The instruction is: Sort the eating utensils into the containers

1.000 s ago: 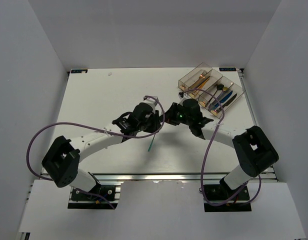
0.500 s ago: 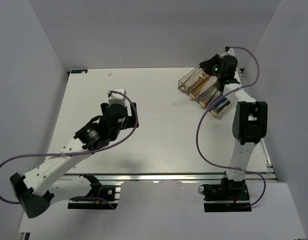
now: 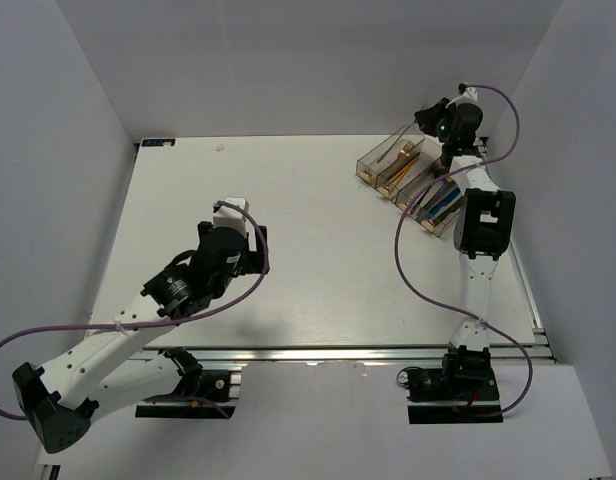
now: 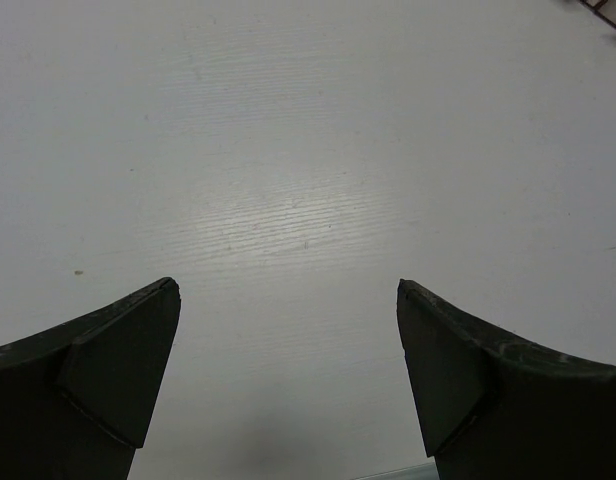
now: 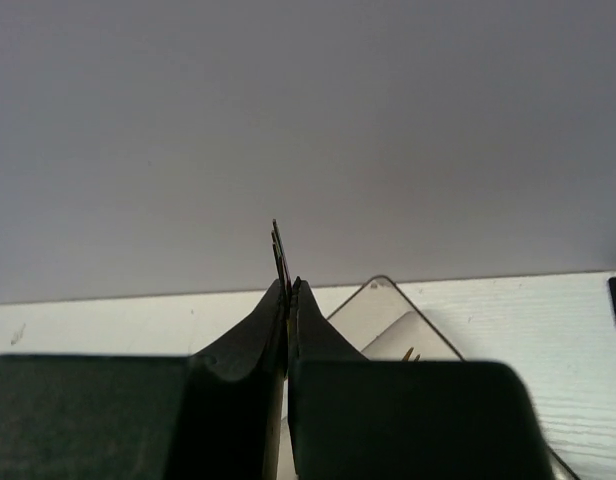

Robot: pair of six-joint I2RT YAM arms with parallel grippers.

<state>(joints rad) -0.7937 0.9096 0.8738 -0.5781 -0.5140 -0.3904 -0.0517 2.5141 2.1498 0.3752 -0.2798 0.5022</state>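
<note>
My right gripper (image 3: 429, 120) hangs over the far end of the containers (image 3: 390, 150), a row of joined clear smoky bins at the table's back right. It is shut on a slim dark utensil (image 5: 277, 246), whose thin prong-like tips poke out past the fingertips (image 5: 291, 285). The rest of that utensil slants down over the leftmost bin. Gold utensils (image 3: 397, 166) lie in the left bins, and blue and dark ones (image 3: 444, 199) in the right bins. My left gripper (image 3: 260, 250) stands open and empty over bare table, its jaws (image 4: 288, 330) wide apart.
The right wrist view shows a container corner (image 5: 386, 290) and gold fork tines (image 5: 410, 354) just beyond my fingers. A dark container edge (image 4: 603, 6) shows at the top right of the left wrist view. Grey walls close in the table on three sides.
The two grippers were together mid-table with a thin teal utensil hanging between them. The left one opened and drew back left. The right arm swung out to the containers, still shut.
</note>
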